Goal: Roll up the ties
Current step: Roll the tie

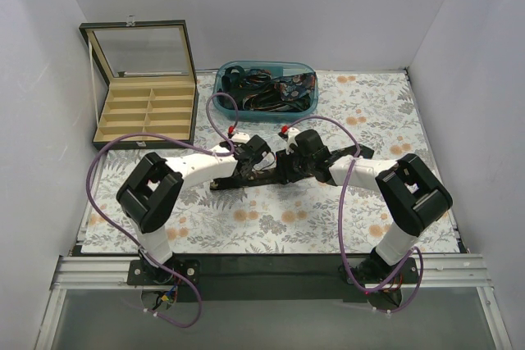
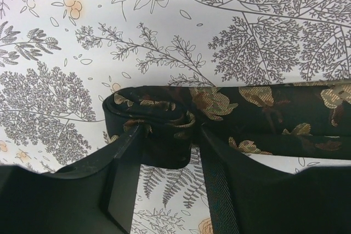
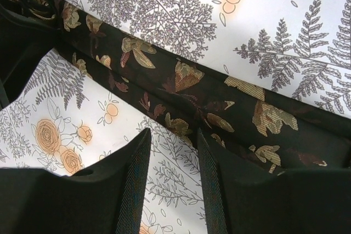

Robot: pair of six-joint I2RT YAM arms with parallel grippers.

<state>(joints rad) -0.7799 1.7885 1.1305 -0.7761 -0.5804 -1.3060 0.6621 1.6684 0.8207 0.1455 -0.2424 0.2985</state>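
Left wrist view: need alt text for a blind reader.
The left gripper is partly open over the rolled-up end of a dark tie patterned with gold flowers. The unrolled length runs off to the right over a floral tablecloth.

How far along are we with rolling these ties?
Done: one end of a tie is coiled a few turns. In hand: left pincer is partly open over that coil; right pincer hovers open over the flat length. Left: most of this tie, other ties in the bin; the box holds none.
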